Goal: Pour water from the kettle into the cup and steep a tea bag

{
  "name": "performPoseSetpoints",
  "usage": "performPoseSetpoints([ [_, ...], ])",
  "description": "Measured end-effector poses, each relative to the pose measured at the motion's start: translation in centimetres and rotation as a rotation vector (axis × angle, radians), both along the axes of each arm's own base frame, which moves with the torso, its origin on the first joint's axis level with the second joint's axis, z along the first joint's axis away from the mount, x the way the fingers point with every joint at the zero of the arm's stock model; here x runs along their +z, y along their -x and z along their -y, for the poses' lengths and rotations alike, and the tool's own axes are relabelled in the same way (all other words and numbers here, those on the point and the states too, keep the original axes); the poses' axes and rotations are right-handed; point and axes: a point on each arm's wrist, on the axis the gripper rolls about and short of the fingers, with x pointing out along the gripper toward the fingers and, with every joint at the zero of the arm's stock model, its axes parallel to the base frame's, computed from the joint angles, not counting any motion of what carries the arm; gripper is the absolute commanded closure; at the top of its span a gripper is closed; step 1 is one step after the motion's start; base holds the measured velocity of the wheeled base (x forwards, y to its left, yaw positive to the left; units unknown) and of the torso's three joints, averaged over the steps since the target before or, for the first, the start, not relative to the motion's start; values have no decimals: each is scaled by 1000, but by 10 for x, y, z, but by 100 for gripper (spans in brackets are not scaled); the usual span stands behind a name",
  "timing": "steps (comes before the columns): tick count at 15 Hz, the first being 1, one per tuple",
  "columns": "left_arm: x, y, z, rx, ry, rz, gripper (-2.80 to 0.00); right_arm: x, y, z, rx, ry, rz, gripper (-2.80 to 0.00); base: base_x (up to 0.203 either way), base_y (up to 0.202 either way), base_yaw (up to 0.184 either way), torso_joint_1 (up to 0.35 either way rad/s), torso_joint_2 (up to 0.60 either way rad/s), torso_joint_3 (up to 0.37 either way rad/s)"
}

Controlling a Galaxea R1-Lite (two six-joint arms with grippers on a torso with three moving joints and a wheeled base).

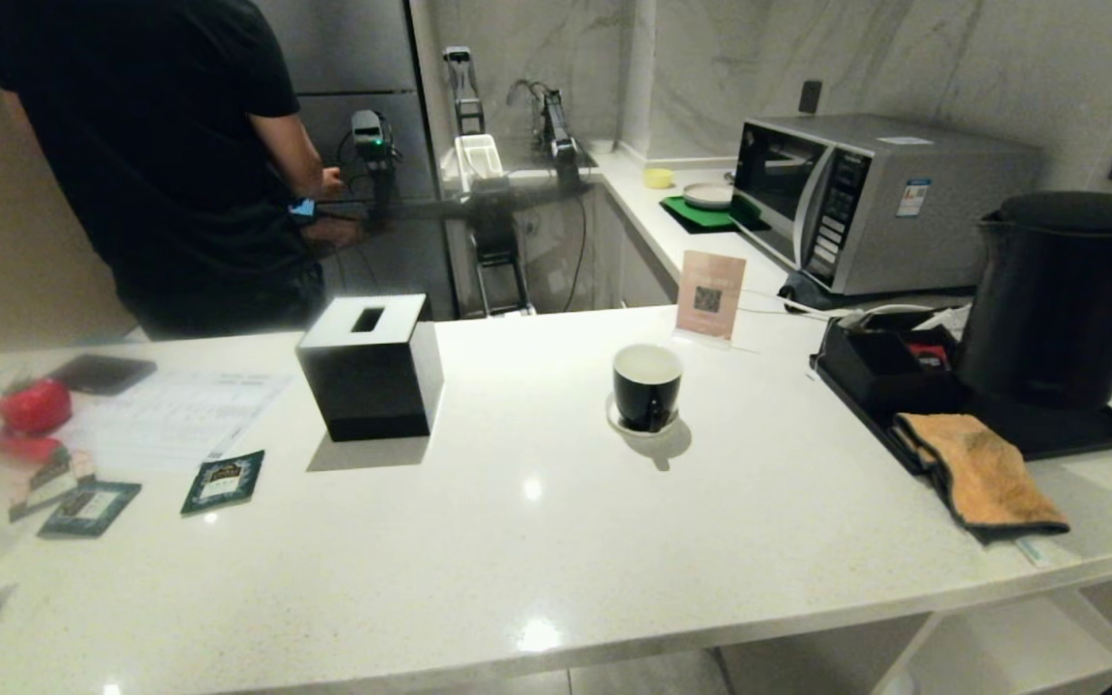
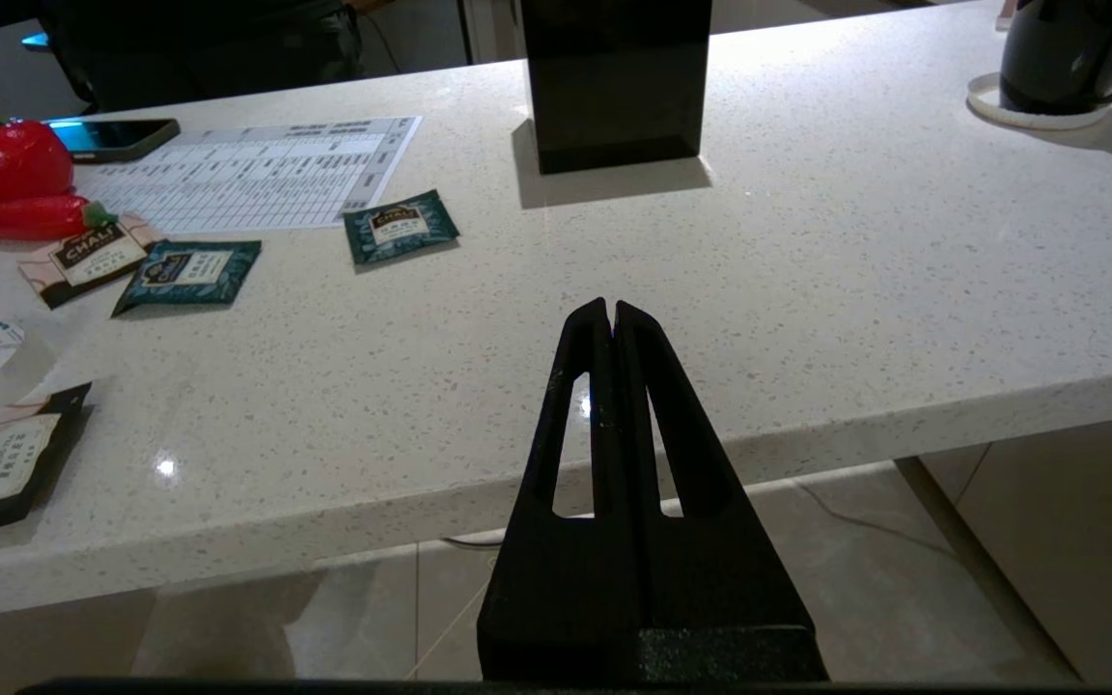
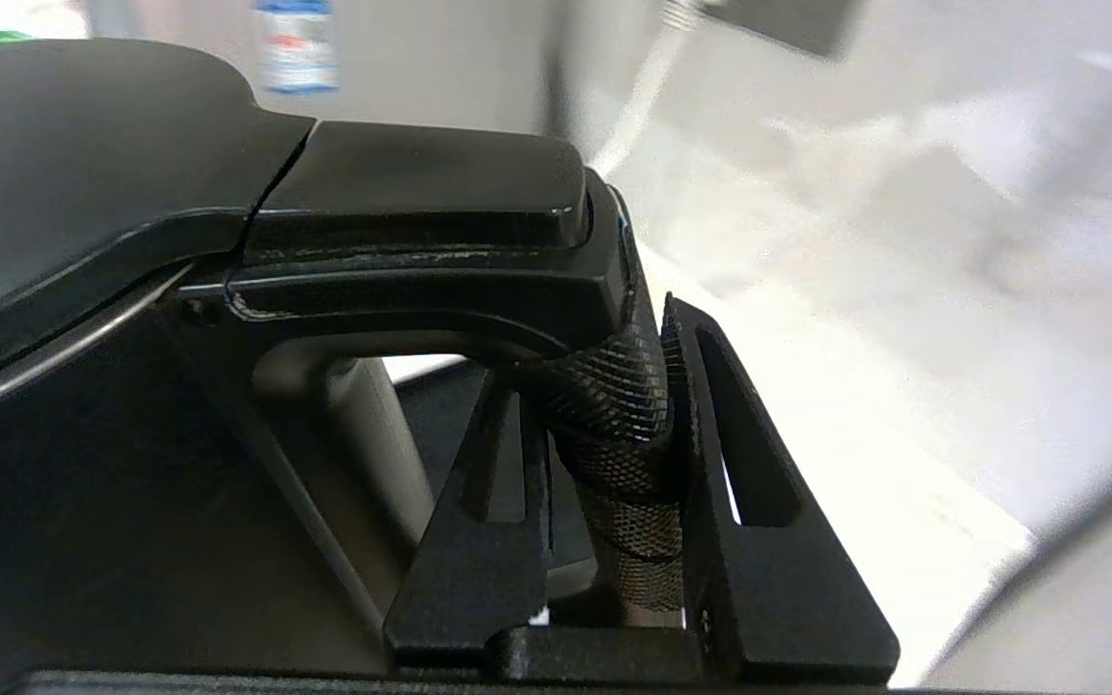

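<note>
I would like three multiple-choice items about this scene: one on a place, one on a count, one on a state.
1. The cup stands on:
A. a white saucer
B. the black tray
C. the microwave

2. Dark green sachets on the counter, in the left wrist view:
A. none
B. two
C. five

3. The right gripper is:
A. open in the air
B. shut on the kettle's handle
C. holding the cup

Key: 1 A, the saucer rims its base; 2 B, two lie beside the printed sheet; 3 B, the fingers clamp the knurled handle.
</note>
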Motion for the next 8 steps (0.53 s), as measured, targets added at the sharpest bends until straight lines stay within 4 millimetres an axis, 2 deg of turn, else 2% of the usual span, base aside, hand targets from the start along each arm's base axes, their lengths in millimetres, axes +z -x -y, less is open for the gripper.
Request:
performPoseSetpoints([
  [8, 0, 0, 0, 0, 1, 0, 0, -9, 19, 54, -174, -42, 9, 0, 0, 0, 0, 0, 0, 0],
])
